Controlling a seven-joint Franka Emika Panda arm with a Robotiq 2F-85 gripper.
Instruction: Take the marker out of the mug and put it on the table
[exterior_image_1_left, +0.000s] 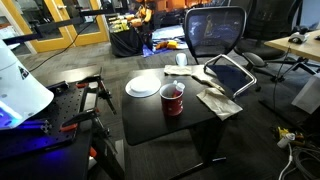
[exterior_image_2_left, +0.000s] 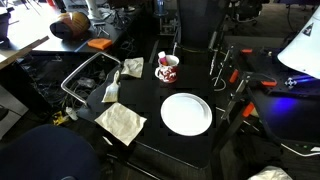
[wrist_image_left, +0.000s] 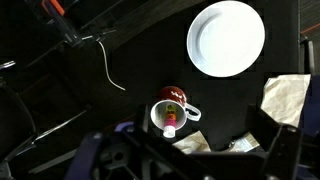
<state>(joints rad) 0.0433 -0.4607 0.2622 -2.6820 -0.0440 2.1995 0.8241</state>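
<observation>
Office clutter surrounds a matte black tabletop (exterior_image_1_left: 150, 118) that carries all the task items.

Fingers (wrist_image_left: 285, 150): in the wrist view they show as blurred dark shapes at the lower edge. They are spread wide, hold nothing, and sit high above the surface. This stance suits an approach from above, since the marker sticks out above the rim of the mug.

Marker (wrist_image_left: 171, 126): it stands inside the mug (wrist_image_left: 172, 108), with its tip leaning towards the rim. Extraction is not yet done.

Mug: it stands upright with its handle to one side, roughly below the gap between the fingers.

Adjacent items: a white plate (wrist_image_left: 226, 38) lies near the mug but apart from it. Crumpled napkins (exterior_image_2_left: 120, 122) and the metal armrest of a chair lie towards one edge of the tabletop. The bare black surface beside the plate is judged a suitable set-down area.
</observation>
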